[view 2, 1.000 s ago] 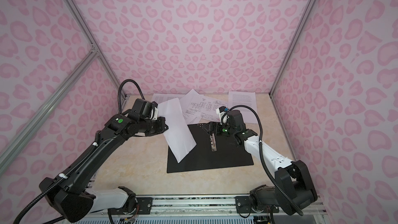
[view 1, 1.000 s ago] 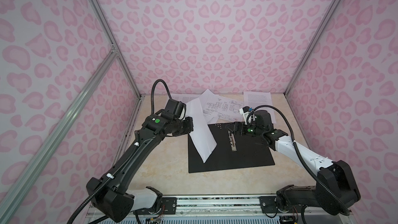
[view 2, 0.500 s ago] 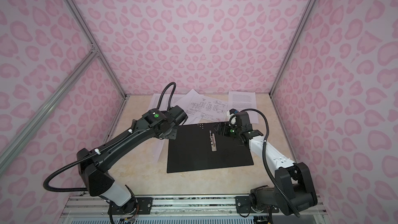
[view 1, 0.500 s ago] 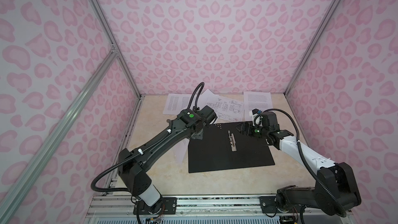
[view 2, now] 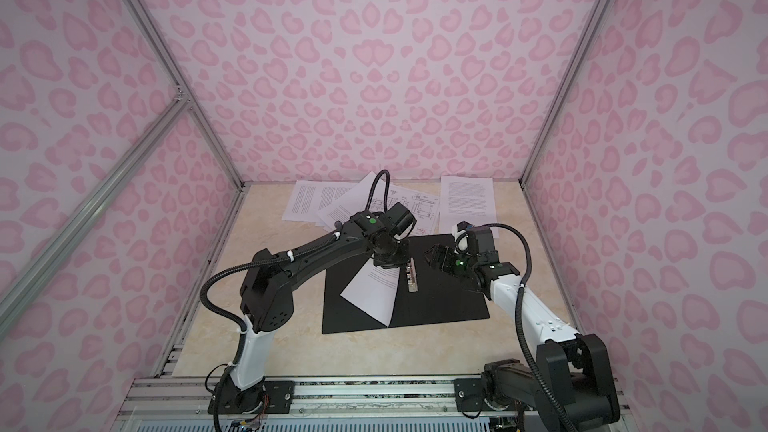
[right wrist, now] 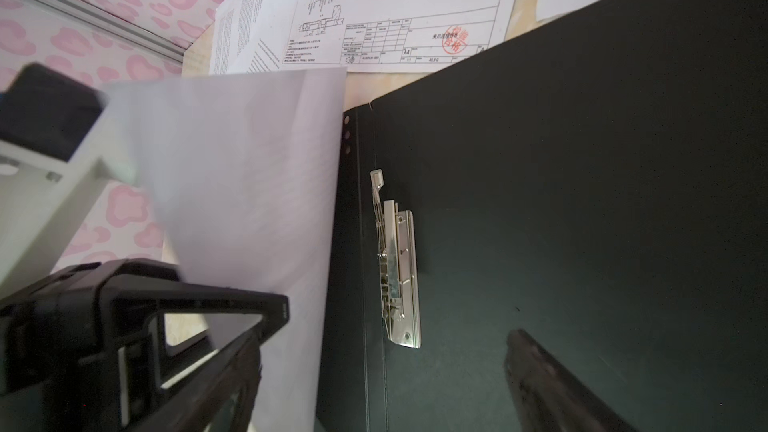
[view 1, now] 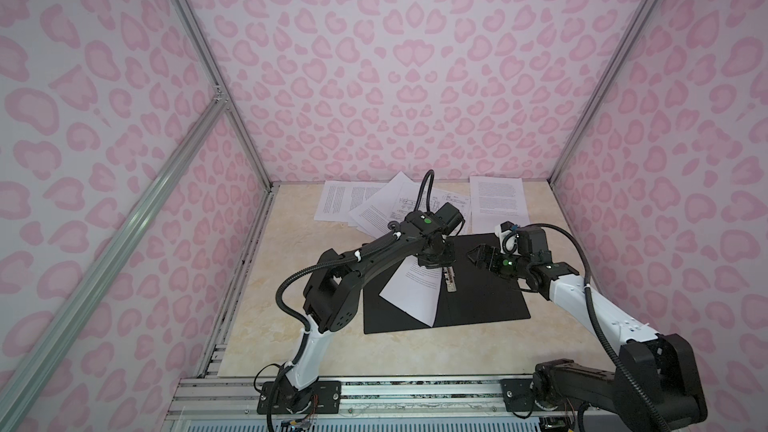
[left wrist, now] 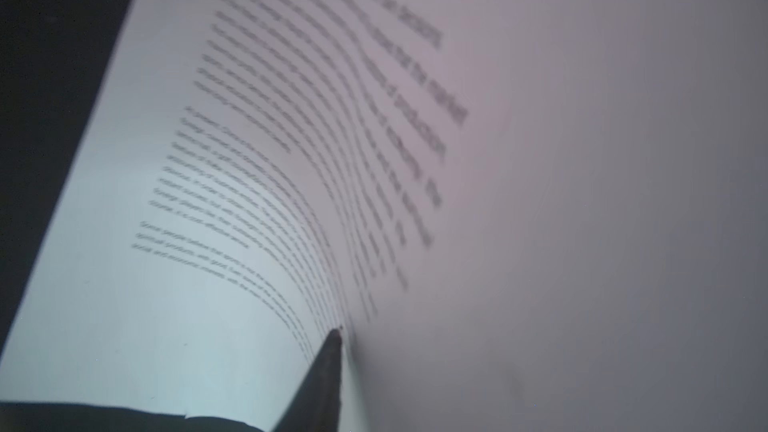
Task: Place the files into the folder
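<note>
Lowered sheet [view 1: 411,292] lies on folder [view 1: 478,305] under left hand [view 1: 434,263].

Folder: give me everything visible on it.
The folder lies open and flat on the table, matte black inside facing up, thin and card-like. A shiny metal clip sits beside the spine fold; small punched holes show near the fold's far end. One printed sheet lies slanted on its left half.

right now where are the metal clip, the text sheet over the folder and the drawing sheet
metal clip [right wrist: 397,268]: right wrist view, middle of the silver bar.
text sheet [view 1: 415,299]: in a top view, blank lower part.
drawing sheet [right wrist: 395,2]: right wrist view, line drawings above the title block.
</note>
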Robot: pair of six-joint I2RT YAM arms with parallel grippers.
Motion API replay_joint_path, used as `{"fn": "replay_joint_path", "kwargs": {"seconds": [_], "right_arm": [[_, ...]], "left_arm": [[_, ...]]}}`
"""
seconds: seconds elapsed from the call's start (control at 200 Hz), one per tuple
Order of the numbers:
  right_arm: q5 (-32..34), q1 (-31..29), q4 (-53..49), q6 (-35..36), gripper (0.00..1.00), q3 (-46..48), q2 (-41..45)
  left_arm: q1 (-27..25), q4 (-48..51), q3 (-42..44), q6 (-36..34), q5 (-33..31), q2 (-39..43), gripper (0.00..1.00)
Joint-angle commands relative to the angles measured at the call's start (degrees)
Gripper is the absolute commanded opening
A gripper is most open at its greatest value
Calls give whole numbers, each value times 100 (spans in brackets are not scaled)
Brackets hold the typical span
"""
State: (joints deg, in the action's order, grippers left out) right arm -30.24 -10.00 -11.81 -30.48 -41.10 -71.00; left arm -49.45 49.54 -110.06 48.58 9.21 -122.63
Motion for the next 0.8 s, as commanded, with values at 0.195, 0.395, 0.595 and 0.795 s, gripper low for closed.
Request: {"fn": "replay_joint_path", "kwargs": {"seconds": [0.195,0.395,0.595,0.795], "right_arm": [[-245,262,522,-56,94,416,-230],[-514,103,1113,-289,90,653,-529],[-559,-368,1667,-593,76,828,-949],[-359,-612,2631,-1357,65,1611,-798]], "left_arm": [[440,-1520,1525,-59,1378,1475,96],[1168,-1866,3762,-948,1239,2804,96],[1315,-2096,4614,-1461,1692,2708,96],[1211,-2508,4942,-1417,1867,2322,96]]}}
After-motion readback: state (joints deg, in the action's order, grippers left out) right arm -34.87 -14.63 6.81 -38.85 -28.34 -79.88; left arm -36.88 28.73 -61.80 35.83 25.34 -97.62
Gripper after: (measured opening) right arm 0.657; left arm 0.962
